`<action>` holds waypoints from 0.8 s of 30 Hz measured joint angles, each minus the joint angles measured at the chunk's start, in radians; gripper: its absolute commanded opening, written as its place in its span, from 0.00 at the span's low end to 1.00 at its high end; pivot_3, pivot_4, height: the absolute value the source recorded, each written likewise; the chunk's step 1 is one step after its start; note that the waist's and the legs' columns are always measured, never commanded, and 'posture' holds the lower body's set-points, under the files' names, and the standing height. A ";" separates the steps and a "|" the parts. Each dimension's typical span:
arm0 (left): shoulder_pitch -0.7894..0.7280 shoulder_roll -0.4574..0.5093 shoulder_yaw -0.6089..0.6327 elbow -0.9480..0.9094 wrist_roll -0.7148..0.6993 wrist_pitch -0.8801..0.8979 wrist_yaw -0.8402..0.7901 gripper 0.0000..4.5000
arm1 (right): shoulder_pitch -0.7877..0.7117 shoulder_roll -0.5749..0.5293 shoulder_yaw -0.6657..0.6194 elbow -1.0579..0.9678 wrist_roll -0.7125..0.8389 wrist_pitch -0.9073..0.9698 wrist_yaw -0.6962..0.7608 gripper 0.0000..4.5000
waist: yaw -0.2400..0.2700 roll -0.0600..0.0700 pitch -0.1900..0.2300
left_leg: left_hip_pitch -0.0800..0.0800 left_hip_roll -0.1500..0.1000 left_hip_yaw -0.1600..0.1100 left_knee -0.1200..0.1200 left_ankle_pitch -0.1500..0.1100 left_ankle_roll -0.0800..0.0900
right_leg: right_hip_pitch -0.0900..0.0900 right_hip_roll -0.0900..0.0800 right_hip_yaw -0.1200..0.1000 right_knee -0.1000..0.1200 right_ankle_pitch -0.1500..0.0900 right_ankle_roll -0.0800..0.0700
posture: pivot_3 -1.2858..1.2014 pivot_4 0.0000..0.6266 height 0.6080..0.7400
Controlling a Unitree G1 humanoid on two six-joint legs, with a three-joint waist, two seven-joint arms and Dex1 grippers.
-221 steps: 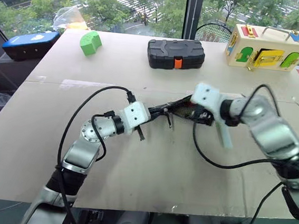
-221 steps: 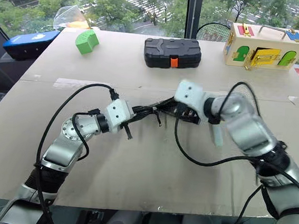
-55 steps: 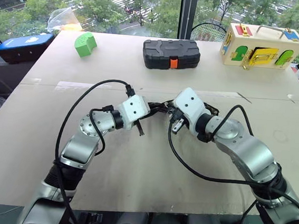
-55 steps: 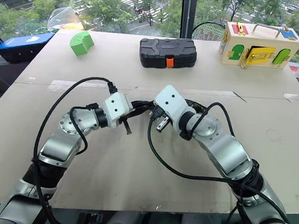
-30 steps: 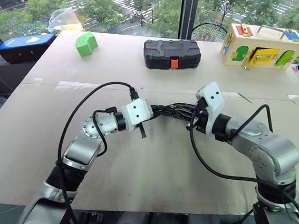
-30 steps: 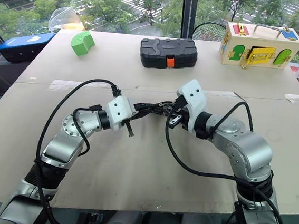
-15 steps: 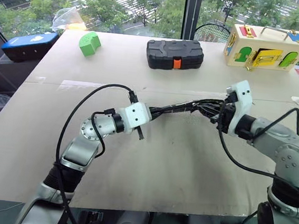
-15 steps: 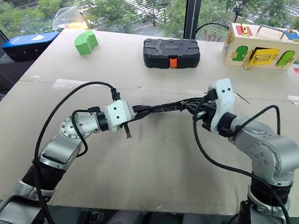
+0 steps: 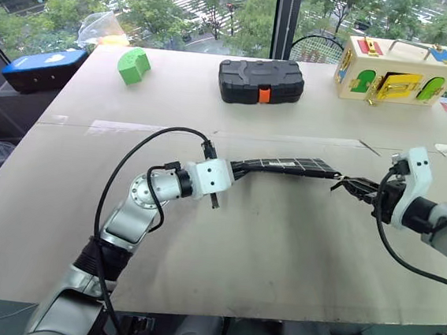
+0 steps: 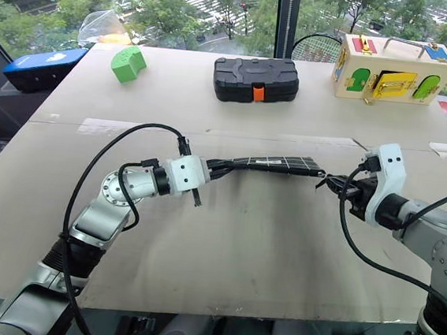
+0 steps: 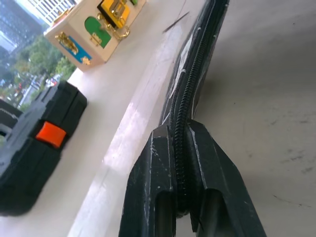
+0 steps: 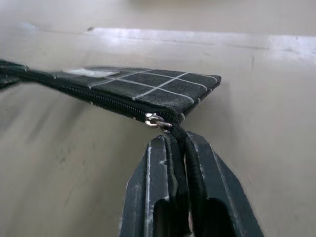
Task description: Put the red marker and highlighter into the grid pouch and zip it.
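While both claws stay clamped, left claw [image 9: 235,169] and right claw [image 9: 347,184] stretch the grid pouch [image 9: 287,165]; no readable writing.

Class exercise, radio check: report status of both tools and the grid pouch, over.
Left tool shut on grid pouch, holding it off the table. Right tool shut on zipper pull at pouch's far end. Zipper looks closed. Nothing in the way.

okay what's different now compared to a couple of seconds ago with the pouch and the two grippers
The right gripper has swept out toward the robot's right, drawing the zipper pull along to the far end of the grid pouch, which now looks zipped and stretched flat. The left gripper has stayed clamped on the pouch's other end, hardly moving. The black case, green block and wooden latch box are unmoved.
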 measured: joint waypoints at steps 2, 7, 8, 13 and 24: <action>0.005 -0.001 -0.013 0.012 0.008 -0.017 -0.010 0.18 | 0.091 -0.046 -0.012 -0.008 -0.022 -0.033 0.019 0.49 | 0.003 0.000 0.000 | 0.000 0.000 0.000 0.000 0.000 0.000 | 0.000 0.000 0.000 0.000 0.000 0.000 | 0.52 0.24 1.00; 0.102 0.004 -0.019 -0.041 -0.085 0.044 -0.091 0.63 | 0.408 -0.122 -0.031 -0.132 -0.063 -0.251 0.181 1.00 | -0.001 0.001 0.000 | 0.001 0.001 0.001 0.000 0.000 0.000 | 0.000 0.000 0.001 0.000 0.000 0.001 | 0.52 0.24 1.00; 0.136 0.017 0.001 -0.085 -0.152 0.104 -0.116 0.74 | 0.463 -0.110 -0.052 -0.167 -0.061 -0.311 0.219 1.00 | -0.006 0.001 0.000 | 0.001 0.002 0.001 0.000 0.000 0.001 | 0.001 0.001 0.001 0.001 0.000 0.001 | 0.52 0.24 1.00; 0.295 0.132 0.195 -0.299 -0.528 0.494 -0.176 0.98 | 0.604 -0.053 -0.135 -0.267 -0.075 -0.547 0.313 1.00 | -0.009 0.002 0.001 | 0.003 0.004 0.000 0.001 -0.003 0.005 | 0.001 0.003 0.003 0.002 -0.003 0.004 | 0.52 0.24 1.00; 0.641 0.235 0.537 -0.431 -0.795 0.758 -0.176 0.98 | 0.840 -0.033 -0.324 -0.204 -0.174 -0.915 0.523 1.00 | 0.004 0.003 0.003 | 0.006 0.006 0.010 -0.002 -0.003 0.004 | 0.002 0.003 0.006 0.001 -0.001 0.001 | 0.52 0.24 1.00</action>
